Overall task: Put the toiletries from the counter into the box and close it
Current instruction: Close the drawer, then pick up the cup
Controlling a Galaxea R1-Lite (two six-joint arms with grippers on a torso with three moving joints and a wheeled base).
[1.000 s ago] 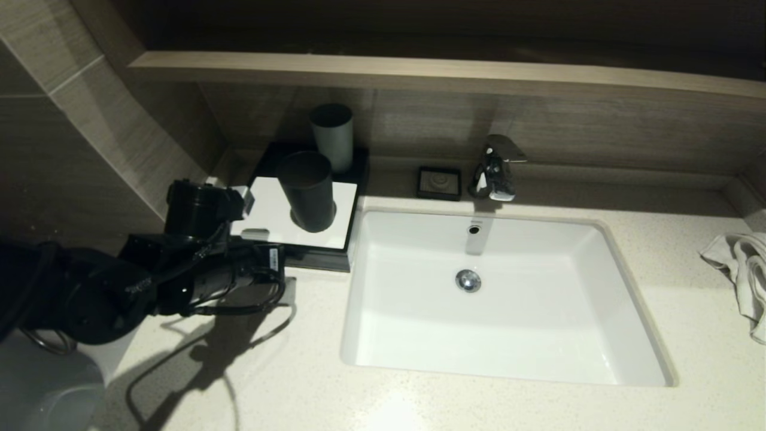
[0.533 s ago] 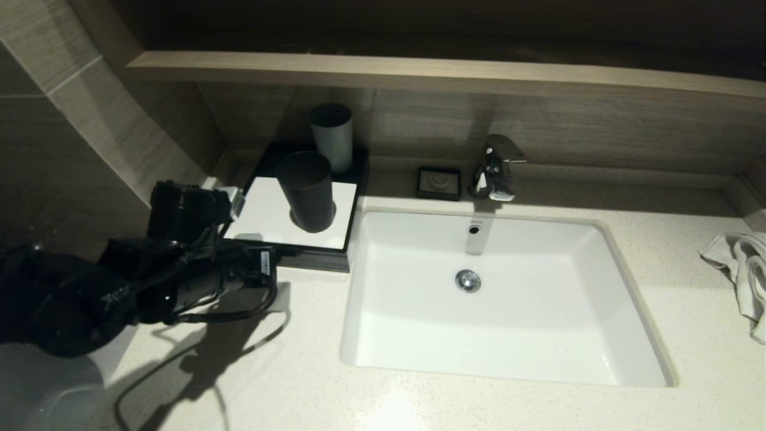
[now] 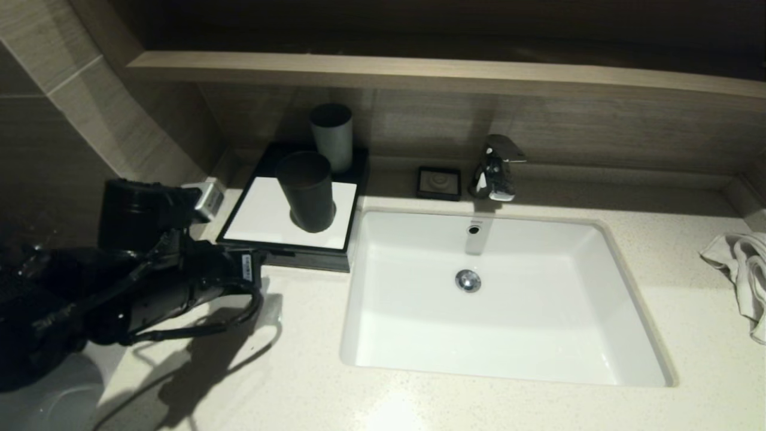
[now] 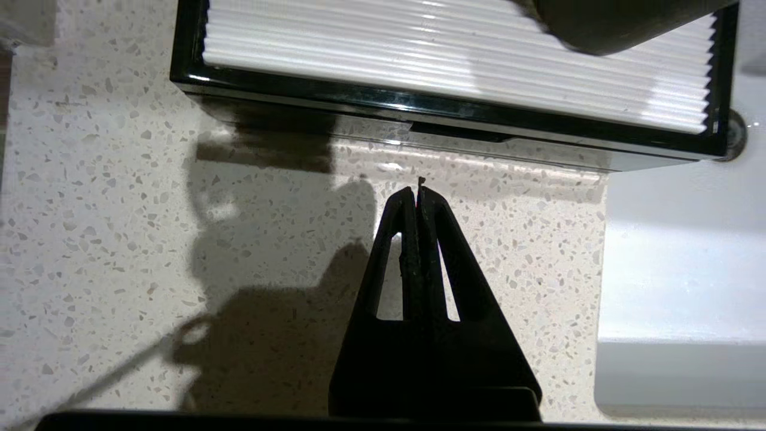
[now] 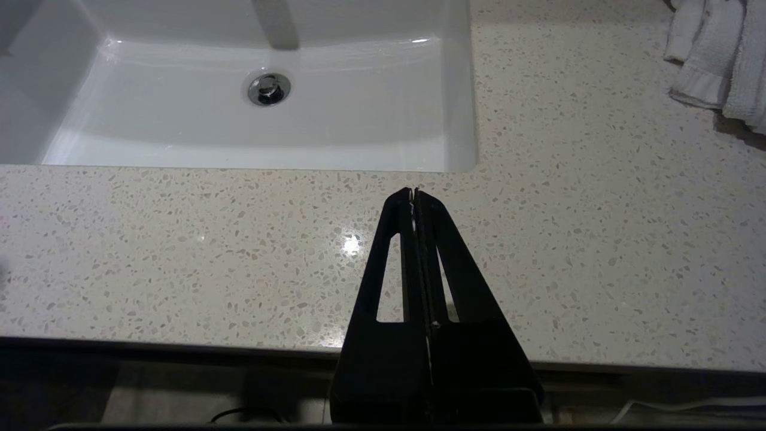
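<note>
The box, black with a white top panel, stands at the back left of the counter, and its front drawer sits flush. In the left wrist view the box lies just ahead of my left gripper, which is shut and empty, a short gap from the drawer front, above the speckled counter. My left arm reaches in from the left. My right gripper is shut and empty over the counter's front edge, near the sink's corner. No toiletries show in any view.
A black cup and a grey cup stand on the box. The white sink fills the middle, with a faucet and a black soap dish behind it. A towel lies at the right. A wooden ledge runs above.
My left arm has drawn back to the left and toward me, away from the box's front left corner. The box and cups have not moved.
</note>
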